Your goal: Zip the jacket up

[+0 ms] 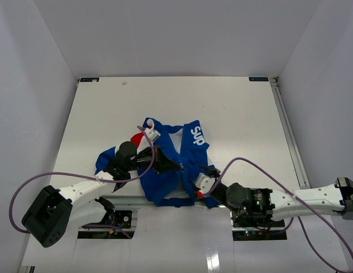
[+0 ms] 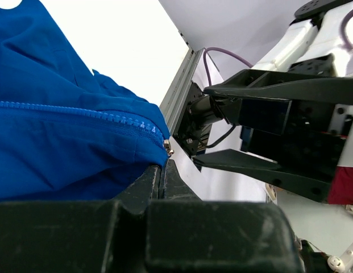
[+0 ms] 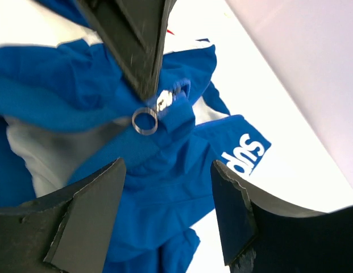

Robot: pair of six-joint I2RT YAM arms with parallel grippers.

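Observation:
The blue jacket lies crumpled near the table's front edge, white "Sup" lettering facing up and a red patch at its left. My left gripper is shut on the jacket's edge at the end of the zipper; the wrist view shows its fingers pressed together on blue fabric. A small metal ring hangs at that pinch point. My right gripper is open and empty, just right of the pinch, jaws spread over the jacket.
A metal rail runs along the table's right edge and another along the front under the jacket. Purple cables loop over both arms. White walls enclose the table on three sides.

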